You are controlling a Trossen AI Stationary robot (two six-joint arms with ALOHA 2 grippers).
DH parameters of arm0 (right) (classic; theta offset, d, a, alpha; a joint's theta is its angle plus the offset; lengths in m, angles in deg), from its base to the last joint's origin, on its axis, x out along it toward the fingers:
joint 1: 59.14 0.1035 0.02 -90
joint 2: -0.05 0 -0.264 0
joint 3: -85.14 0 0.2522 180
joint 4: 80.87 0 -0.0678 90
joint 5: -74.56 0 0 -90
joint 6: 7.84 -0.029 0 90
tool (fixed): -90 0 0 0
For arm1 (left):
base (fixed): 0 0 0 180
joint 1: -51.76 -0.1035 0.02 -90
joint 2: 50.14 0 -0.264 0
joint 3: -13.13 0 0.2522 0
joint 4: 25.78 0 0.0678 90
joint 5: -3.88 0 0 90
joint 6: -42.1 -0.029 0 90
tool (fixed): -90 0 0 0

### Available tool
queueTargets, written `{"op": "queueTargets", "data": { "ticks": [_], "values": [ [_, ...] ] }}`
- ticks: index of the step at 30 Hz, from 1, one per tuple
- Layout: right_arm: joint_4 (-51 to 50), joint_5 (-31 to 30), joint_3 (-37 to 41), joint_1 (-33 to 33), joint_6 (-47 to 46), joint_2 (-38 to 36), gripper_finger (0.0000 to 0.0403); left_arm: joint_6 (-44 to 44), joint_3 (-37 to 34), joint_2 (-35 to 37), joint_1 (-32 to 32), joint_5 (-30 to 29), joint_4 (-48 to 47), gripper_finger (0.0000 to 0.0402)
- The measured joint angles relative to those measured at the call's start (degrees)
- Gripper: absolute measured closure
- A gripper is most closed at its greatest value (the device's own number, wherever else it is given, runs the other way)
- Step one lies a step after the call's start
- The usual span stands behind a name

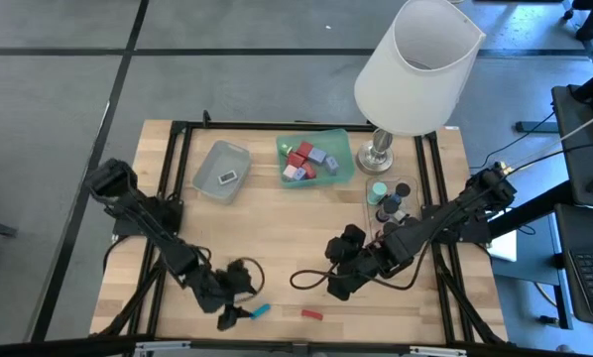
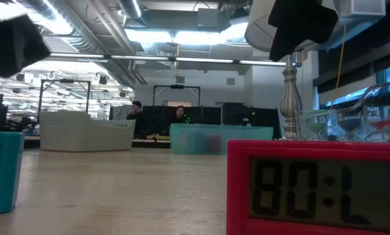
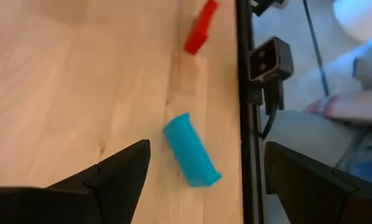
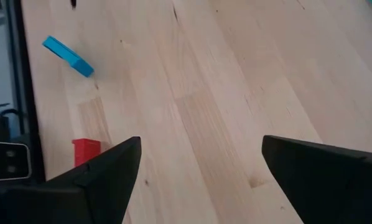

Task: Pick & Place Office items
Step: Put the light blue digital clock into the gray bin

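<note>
At the near edge of the table, the teal timer is seen standing on its edge, and the left gripper is held just beside it, fingers spread wide with nothing between them. In the left wrist view the teal timer is framed between the two dark fingers, untouched. A little to the right along the same edge, the red timer is found standing alone on the wood. The right gripper is poised just behind it, jaws wide apart and empty; in its wrist view both the red timer and the teal timer are seen on bare table. Farther back, the clear tray is seen holding black cylinders and a mint-green cap. At the far side, red, pink and lavender blocks are piled in the green tray, and one small dark item is seen in the grey tray. The white-shaded lamp stands at the far right.
</note>
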Motion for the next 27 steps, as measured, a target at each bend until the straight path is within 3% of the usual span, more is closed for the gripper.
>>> {"op": "queueTargets", "data": {
  "ticks": [5,8,17,27],
  "values": [
    [0.3,-0.4,0.0,0.0,0.0,0.0,0.0064,-12.0,5.9,-5.7,3.1,-6.1,-1.8,0.0089],
    [0.3,-0.2,0.0,0.0,0.0,0.0,0.0064,-14.7,8.6,-8.8,4.8,-9.8,-2.4,0.0089],
    [0.3,0.0,0.0,0.0,1.5,0.0,0.0064,-10.3,12.5,-15.3,7.9,-17.1,-4.3,0.0089],
    [0.3,-1.1,0.0,0.2,1.5,0.0,0.0064,-1.7,12.5,-19.9,9.6,-19.0,-5.1,0.0089]
  ]
}}
